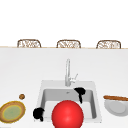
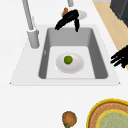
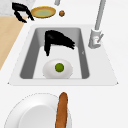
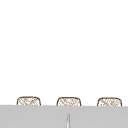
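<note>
So the right hand (image 1: 80,91) hangs over the back right part of the sink (image 1: 93,86), near the faucet (image 1: 67,72). Palm faces down, fingers pointing down into the basin, loose and slightly apart, gripping nothing. From the right side view it hovers (image 3: 58,40) just behind and above the white bowl (image 3: 58,69), not touching it. The bowl sits on the sink floor with one small green ball, maybe a lime (image 3: 59,67), in the middle of it.

The left hand (image 1: 38,113) floats at the front left corner of the sink, over the counter edge. Its fingers look loosely curled and spread, with nothing in them.

Counting stuff: one big red ball (image 1: 67,115) in front of the basin in the front view, one yellow-rimmed plate (image 1: 12,111) on the counter to the left, one small brown round thing (image 1: 22,96) just beside it, one white plate (image 1: 115,107) on the right with one baguette (image 1: 115,98) lying across it. Three woven chair backs (image 1: 29,43) behind the counter.
</note>
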You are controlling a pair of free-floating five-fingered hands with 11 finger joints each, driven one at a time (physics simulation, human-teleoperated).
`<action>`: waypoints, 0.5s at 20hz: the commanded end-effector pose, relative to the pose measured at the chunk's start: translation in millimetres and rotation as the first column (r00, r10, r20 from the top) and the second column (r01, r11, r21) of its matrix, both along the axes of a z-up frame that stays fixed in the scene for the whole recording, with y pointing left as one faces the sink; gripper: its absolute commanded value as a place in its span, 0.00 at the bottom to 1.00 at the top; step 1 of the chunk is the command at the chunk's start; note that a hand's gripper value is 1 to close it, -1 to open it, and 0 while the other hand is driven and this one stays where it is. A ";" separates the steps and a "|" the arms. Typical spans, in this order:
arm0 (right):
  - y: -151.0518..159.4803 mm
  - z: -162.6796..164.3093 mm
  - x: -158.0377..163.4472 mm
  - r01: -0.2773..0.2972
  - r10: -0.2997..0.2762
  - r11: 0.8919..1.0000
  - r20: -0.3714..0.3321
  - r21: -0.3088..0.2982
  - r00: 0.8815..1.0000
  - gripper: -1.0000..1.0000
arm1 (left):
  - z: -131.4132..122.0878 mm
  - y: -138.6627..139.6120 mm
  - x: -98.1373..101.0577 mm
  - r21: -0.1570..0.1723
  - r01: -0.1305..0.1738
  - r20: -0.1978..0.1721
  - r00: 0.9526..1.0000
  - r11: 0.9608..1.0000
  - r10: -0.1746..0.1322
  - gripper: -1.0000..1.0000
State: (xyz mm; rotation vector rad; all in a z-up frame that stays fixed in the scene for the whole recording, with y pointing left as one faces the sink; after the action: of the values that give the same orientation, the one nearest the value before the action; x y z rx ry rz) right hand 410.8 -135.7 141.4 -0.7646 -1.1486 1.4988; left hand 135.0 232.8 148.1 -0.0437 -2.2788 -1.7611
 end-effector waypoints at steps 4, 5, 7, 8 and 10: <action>0.0 19.6 25.2 0.001 -0.001 1.000 0.178 0.001 0.984 0.00 | 0.0 0.0 0.0 0.000 0.000 0.000 1.000 1.000 0.000 0.50; 0.0 22.5 27.9 0.001 -0.001 1.000 0.201 0.002 0.980 0.00 | 0.0 0.0 0.0 0.000 0.000 0.000 1.000 1.000 0.000 0.50; 0.0 28.7 32.7 0.001 -0.002 1.000 0.248 0.002 0.969 0.00 | 0.0 0.0 0.0 0.000 0.000 0.000 1.000 1.000 0.000 0.50; 0.0 31.6 35.2 0.002 -0.002 1.000 0.272 0.003 0.962 0.00 | 0.0 0.0 0.0 0.000 0.000 0.000 1.000 1.000 0.000 0.50; -0.1 37.9 39.3 0.002 -0.002 1.000 0.319 -0.001 0.948 0.00 | 0.0 0.0 0.0 0.000 0.000 0.000 1.000 1.000 0.000 0.50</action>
State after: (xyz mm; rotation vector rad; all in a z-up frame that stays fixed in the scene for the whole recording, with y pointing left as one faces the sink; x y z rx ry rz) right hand 443.6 -135.8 170.7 -0.9605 -1.3234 1.4308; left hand 135.0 232.8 148.1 -0.0437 -2.2788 -1.7611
